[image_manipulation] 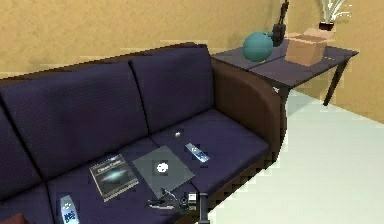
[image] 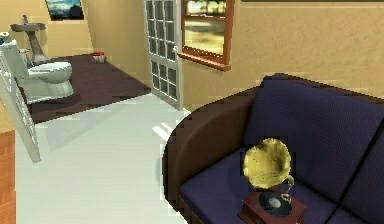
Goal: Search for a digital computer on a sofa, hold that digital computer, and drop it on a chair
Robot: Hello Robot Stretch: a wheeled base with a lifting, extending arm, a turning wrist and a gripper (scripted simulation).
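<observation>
Your gripper (image_manipulation: 168,199) at the front of the sofa (image_manipulation: 60,110), grey laptop (image_manipulation: 163,166) by the jaws, book (image_manipulation: 114,176) left of them, you cannot tell their state or any hold.

- Matt navy cloth on the sofa (image_manipulation: 90,100) cushions; smooth dark-brown shell around them.
- Smooth grey, metal-like lid on the digital computer (image_manipulation: 163,166).
- Shines brassy on the gramophone horn (image: 268,163); reddish wood base.
- Dark polished wood for the side table (image_manipulation: 342,54).
- Matt cardboard box (image_manipulation: 308,48).
</observation>
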